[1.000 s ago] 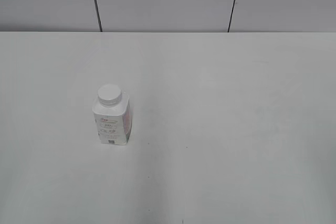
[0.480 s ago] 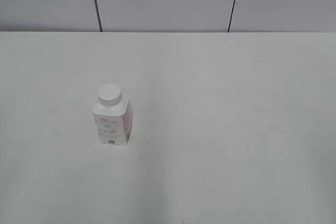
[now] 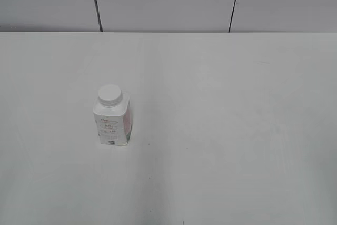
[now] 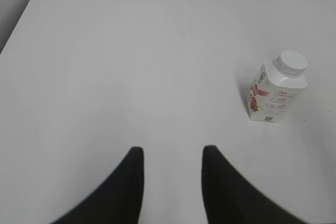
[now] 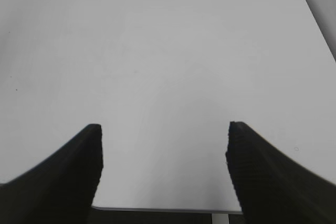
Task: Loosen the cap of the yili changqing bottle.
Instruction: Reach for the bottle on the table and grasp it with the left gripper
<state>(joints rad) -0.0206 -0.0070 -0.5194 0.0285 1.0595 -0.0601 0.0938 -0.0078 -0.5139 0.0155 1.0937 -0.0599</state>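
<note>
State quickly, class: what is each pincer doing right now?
Left pincer: open, holding nothing, short of the bottle.
Right pincer: open wide, holding nothing.

No change visible in the exterior view across the three moments. Bottle [image 3: 111, 119] holds the same spot on the desk [image 3: 221, 130], same upright stance, label facing the same way. Cap [image 3: 109, 94] sits on the neck as before. No arm or end effector enters that view at any point.
</note>
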